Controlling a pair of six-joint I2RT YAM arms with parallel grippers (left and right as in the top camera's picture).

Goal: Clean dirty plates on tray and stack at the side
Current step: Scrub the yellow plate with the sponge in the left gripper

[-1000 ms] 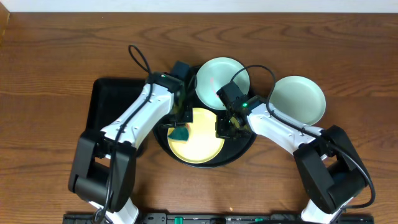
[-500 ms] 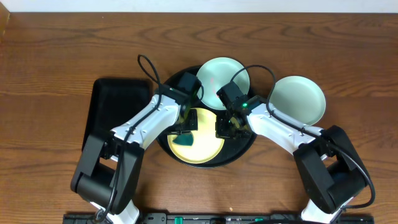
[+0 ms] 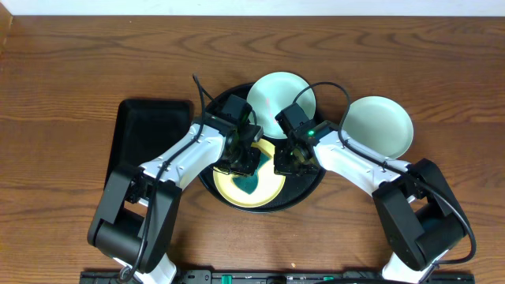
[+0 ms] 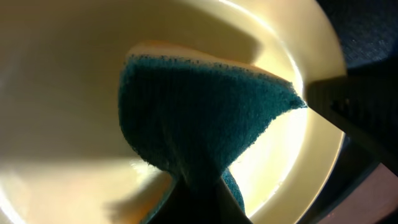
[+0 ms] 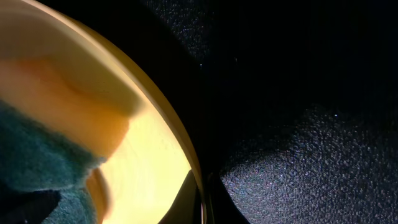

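My left hand [image 3: 243, 162], pinching the teal sponge [image 4: 199, 118], has swept within the last second from the yellow plate's [image 3: 229, 185] 8 o'clock edge to its middle, so I judge the scrubbing is well underway. My right hand [image 3: 286, 162] stays clamped on that plate's 3 o'clock rim, steadying it on the round black tray [image 3: 304, 193]. A mint plate [image 3: 272, 95] waits at the tray's 12 o'clock. The second mint plate [image 3: 379, 126] sits off the tray on the table [image 3: 79, 71], at 2 o'clock.

Overhead bright and sharp — wrist views dim, soft-focused, hard shadows across the yellow plate [image 4: 62, 68].
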